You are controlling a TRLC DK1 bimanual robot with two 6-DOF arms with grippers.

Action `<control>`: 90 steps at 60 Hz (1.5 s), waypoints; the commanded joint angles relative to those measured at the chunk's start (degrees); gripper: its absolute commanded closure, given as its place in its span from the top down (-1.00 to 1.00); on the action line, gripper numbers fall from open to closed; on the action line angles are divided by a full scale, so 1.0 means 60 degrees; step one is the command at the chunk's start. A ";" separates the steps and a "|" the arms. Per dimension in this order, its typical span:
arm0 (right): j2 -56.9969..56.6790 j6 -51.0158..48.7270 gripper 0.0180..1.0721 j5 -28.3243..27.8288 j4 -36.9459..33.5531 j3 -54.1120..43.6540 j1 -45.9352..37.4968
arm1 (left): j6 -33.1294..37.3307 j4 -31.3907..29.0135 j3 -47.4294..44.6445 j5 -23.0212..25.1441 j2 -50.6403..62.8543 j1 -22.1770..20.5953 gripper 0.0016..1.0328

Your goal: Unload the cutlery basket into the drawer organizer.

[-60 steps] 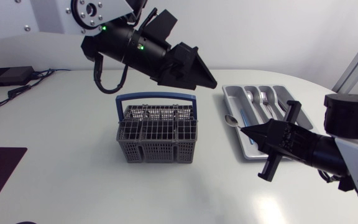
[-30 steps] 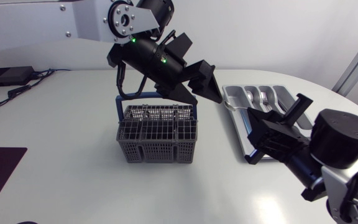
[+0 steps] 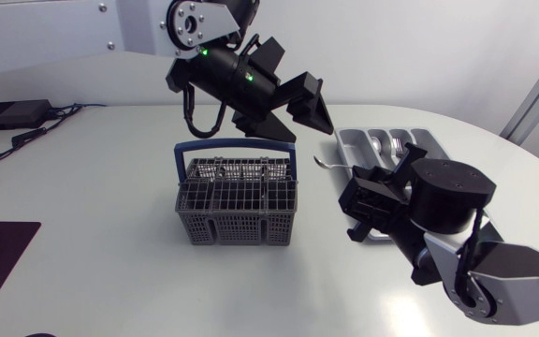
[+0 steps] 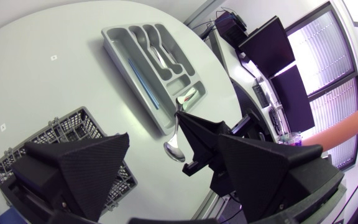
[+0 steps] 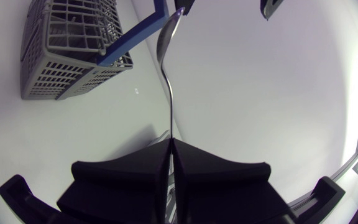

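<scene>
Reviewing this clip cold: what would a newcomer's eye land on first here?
The spoon, clamped by its handle in the right end effector, bowl pointing toward the cutlery basket, near the drawer organizer corner. Next, the left end effector, open and empty, hanging above the basket's far side.

In the head view the right arm (image 3: 447,201) covers the near end of the drawer organizer (image 3: 410,140). The spoon (image 3: 330,165) loses its handle end inside the right hand (image 3: 356,174). What the cutlery basket (image 3: 237,201) holds is too small to tell; in the left wrist view the left hand (image 4: 154,127) hides part of it.
</scene>
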 commanded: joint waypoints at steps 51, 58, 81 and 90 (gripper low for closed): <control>0.2448 -0.0858 -0.88 0.1311 0.1635 0.2130 -0.0442 | -0.1885 -0.0716 0.2834 -0.1180 0.1928 0.0170 -0.19; 0.2565 -0.0902 -0.88 0.1472 0.1723 0.2204 -0.0281 | -0.2047 -0.0569 0.2878 -0.1180 0.1972 0.0141 -0.30; 0.3004 -0.1107 -0.88 0.1868 0.2133 0.2423 -0.0076 | -0.2296 -0.0481 0.2951 -0.1180 0.2221 0.0053 -0.30; 0.3166 -0.1151 -0.88 0.1882 0.2338 0.2438 -0.0076 | -0.2354 -0.0481 0.2907 -0.1180 0.2177 0.0009 -0.66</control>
